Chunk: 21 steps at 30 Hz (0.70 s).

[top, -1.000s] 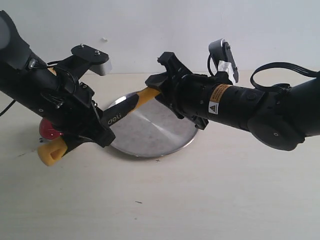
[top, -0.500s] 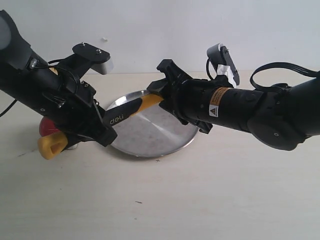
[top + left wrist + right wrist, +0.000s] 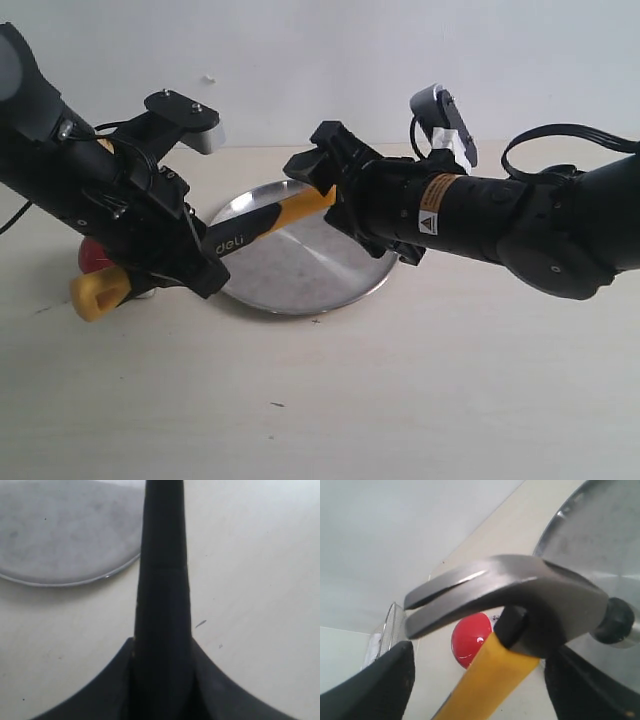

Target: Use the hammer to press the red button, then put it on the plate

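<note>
The hammer [image 3: 250, 225] hangs slanted over the plate [image 3: 310, 285], its yellow butt [image 3: 95, 292] low on the left. My left gripper [image 3: 200, 262] is shut on its black grip [image 3: 162, 580]. The steel head [image 3: 520, 592] and yellow neck [image 3: 490, 680] sit between the fingers [image 3: 385, 690] of my right gripper [image 3: 315, 180], whose jaws stand open and apart from the neck. The red button [image 3: 95, 258] lies behind the left arm, mostly hidden; its dome [image 3: 470, 640] shows past the hammer head.
The silver plate's rim [image 3: 65, 582] lies close beside the left gripper [image 3: 162, 645]. Pale tabletop [image 3: 400, 400] stretches in front of both arms. A white wall [image 3: 350, 60] closes the back. A wire-mesh edge [image 3: 387, 627] shows beyond the button.
My right gripper's jaws have spread open off the hammer's neck. The left gripper has kept its hold, and the hammer's yellow butt has shifted slightly left and up.
</note>
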Tool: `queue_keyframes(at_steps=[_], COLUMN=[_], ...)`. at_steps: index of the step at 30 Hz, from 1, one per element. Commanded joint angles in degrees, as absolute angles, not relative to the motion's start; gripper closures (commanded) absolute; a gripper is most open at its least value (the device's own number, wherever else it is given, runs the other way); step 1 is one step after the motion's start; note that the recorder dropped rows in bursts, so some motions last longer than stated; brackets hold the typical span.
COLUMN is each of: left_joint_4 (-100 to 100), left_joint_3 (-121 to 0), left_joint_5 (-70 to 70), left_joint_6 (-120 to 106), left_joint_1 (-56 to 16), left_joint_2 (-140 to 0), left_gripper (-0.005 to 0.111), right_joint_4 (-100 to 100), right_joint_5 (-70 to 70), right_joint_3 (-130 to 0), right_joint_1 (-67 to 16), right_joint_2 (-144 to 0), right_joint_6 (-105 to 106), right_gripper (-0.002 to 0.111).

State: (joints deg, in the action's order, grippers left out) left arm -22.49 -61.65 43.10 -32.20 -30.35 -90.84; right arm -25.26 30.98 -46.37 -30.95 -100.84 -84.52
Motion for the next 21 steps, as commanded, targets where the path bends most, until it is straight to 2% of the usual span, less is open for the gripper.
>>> queue_keyframes(at_steps=[1, 17, 21], left_joint_4=[-23.3, -23.3, -23.1], left_joint_3=[-62.1, -62.1, -62.1], left_joint_5=[41.4, 40.1, 40.1], left_joint_6=[-31.9, -30.9, -30.9], left_joint_1=[-30.5, -30.5, -30.5], left_joint_2=[-90.0, -89.9, -89.7], left_gripper=[0.107, 0.107, 0.107], right_joint_4=[-27.7, -48.9, -63.4], right_joint_5=[30.3, 26.2, 24.4], right_joint_3=[-46.7, -46.7, -46.3], right_joint_1=[-30.7, -30.7, -30.7], right_joint_2=[-98.0, -90.6, -85.5], right_joint_6=[-84.5, -97.6, -101.4], right_gripper=[0.038, 0.038, 0.041])
